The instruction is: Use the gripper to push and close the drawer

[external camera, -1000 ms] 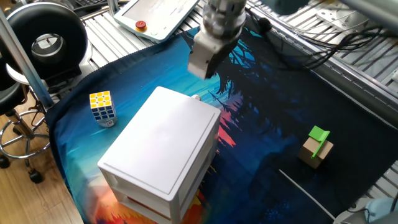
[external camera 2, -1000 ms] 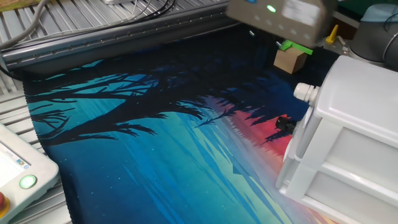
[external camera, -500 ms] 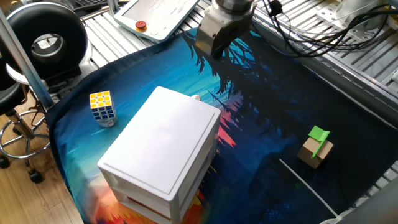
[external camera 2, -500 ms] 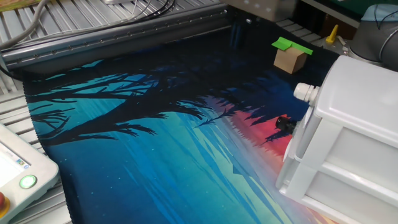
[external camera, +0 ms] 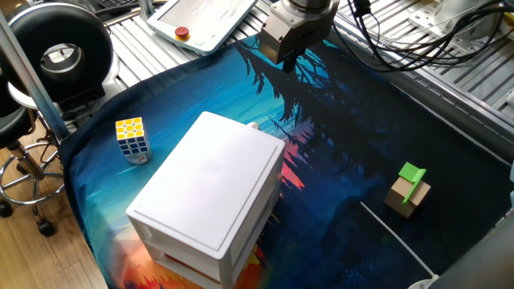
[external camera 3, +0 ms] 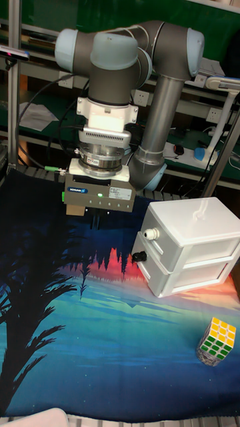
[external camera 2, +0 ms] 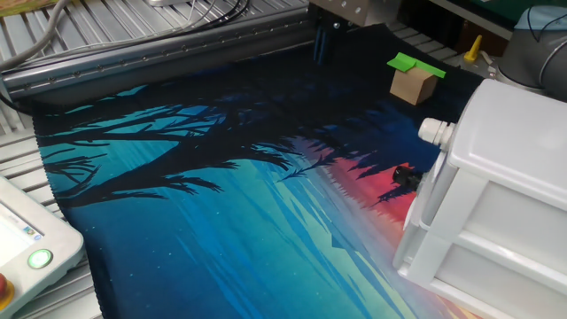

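The white cabinet (external camera: 209, 189) stands on the printed cloth. Its top drawer (external camera 3: 183, 247) sits flush with the cabinet front, and the small white knob (external camera 2: 434, 131) (external camera 3: 151, 234) (external camera: 253, 126) sticks out from it. My gripper (external camera: 284, 59) (external camera 2: 325, 46) (external camera 3: 94, 217) hangs in the air well away from the knob, beyond the cabinet's front side and touching nothing. Its two short dark fingers look pressed together with nothing between them.
A Rubik's cube (external camera: 132, 139) (external camera 3: 217, 340) stands beside the cabinet. A wooden block with a green piece (external camera: 409, 191) (external camera 2: 413, 78) sits off to the side, near a thin white cable (external camera: 393, 237). The teach pendant (external camera: 201, 20) lies at the table's edge behind the gripper.
The gripper has drawn back from the cabinet's knob side, moving up and farther across the cloth. The cabinet and drawer have not moved.
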`<state>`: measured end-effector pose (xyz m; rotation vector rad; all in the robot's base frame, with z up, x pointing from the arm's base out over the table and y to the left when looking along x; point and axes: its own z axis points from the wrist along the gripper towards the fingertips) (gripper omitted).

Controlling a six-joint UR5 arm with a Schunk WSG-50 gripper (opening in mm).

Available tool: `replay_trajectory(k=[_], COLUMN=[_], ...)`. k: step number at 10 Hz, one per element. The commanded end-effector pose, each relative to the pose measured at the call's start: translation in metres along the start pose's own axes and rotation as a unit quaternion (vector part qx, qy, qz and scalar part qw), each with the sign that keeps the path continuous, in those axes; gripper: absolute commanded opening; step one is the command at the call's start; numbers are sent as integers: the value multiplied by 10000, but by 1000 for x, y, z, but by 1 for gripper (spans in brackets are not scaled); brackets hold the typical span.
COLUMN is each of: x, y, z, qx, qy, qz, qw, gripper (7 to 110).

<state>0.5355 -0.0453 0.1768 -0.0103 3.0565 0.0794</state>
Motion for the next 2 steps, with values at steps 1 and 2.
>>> replay_trajectory(k=[1, 2], x=[-3, -3], y=[-3, -3], z=[1, 1], qx=[-4, -4], qy=[-40, -40], qz=[99, 99], qw=[9999, 9999], gripper=[7, 7])
